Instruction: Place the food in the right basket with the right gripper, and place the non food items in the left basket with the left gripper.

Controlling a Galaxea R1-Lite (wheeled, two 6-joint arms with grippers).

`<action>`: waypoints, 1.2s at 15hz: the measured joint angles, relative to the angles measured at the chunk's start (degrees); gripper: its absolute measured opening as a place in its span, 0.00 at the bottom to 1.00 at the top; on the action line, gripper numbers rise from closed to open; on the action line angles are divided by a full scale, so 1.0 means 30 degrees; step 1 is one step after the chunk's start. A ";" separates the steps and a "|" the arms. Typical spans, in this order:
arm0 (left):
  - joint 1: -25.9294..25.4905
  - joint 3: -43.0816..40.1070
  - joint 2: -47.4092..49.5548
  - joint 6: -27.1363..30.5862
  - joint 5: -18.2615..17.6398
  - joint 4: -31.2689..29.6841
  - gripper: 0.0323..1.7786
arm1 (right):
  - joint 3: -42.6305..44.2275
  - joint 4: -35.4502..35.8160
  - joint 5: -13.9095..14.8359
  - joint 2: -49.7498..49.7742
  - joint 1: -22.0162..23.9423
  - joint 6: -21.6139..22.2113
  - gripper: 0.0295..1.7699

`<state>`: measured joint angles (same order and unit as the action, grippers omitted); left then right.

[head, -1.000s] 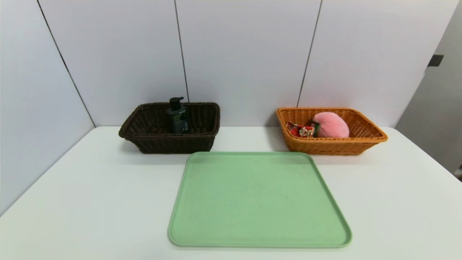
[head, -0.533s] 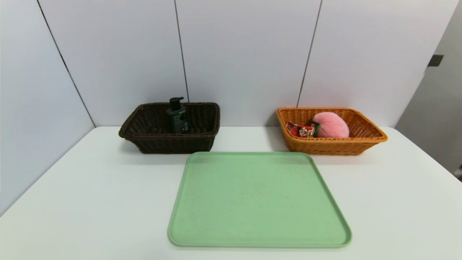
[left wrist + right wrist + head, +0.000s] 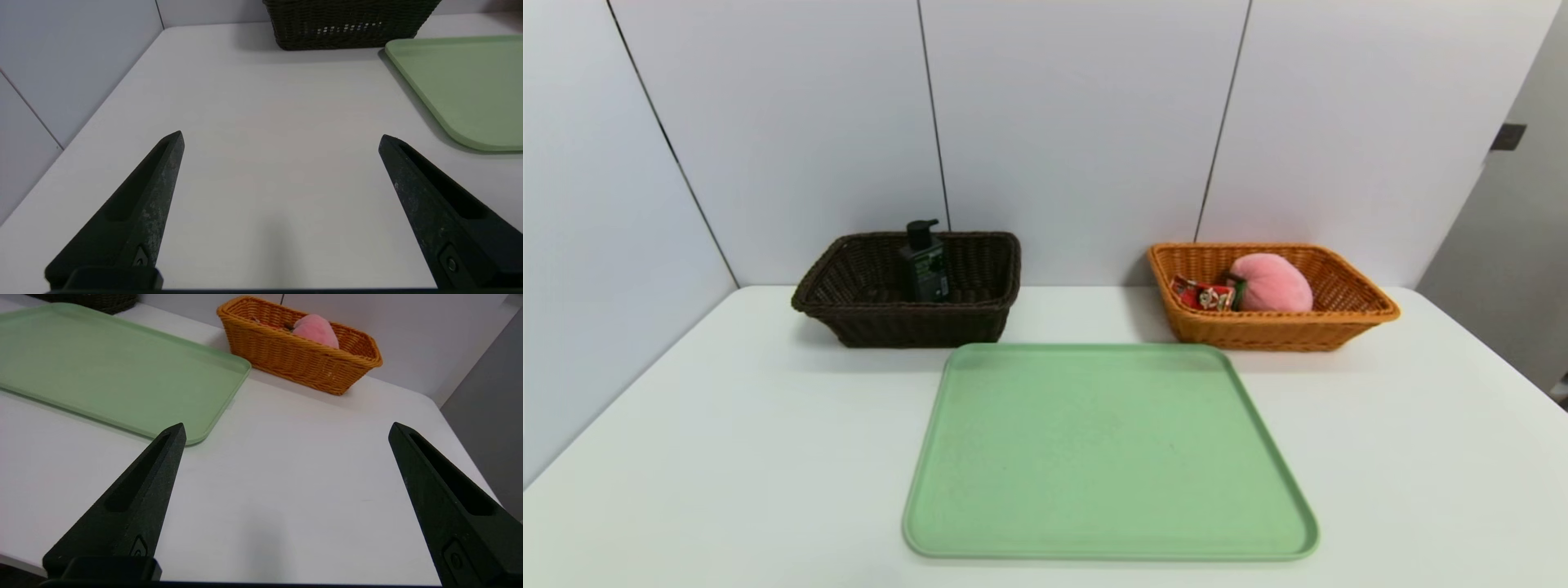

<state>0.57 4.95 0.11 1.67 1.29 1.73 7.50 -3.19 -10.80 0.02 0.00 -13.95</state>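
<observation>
From my head, neither arm shows; the pump bottle (image 3: 924, 261) stands in the left basket (image 3: 907, 322), pens unseen, while peach (image 3: 1272, 282) and snack packet (image 3: 1202, 295) fill the right basket (image 3: 1274, 331). My left claw (image 3: 280, 136) hangs released over bare desk (image 3: 265, 122); that basket's top is cropped. My right claw (image 3: 286, 428) gapes empty beside the tray (image 3: 102, 375)

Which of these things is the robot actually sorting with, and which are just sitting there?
Part of the job:
- brown basket holding the pump bottle
- orange basket holding the plush peach and snack packet
- left gripper and right gripper, both open, held back over the table

Just there:
- green tray, nothing on it
</observation>
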 joint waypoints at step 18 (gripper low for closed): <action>-0.0016 -0.1650 0.0000 0.2288 -0.0093 -0.2349 0.95 | -0.2491 0.2072 0.3617 0.0016 0.0000 0.0240 0.97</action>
<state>0.52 0.00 0.11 8.53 1.01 -5.32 0.02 3.02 0.05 0.07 0.00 -13.23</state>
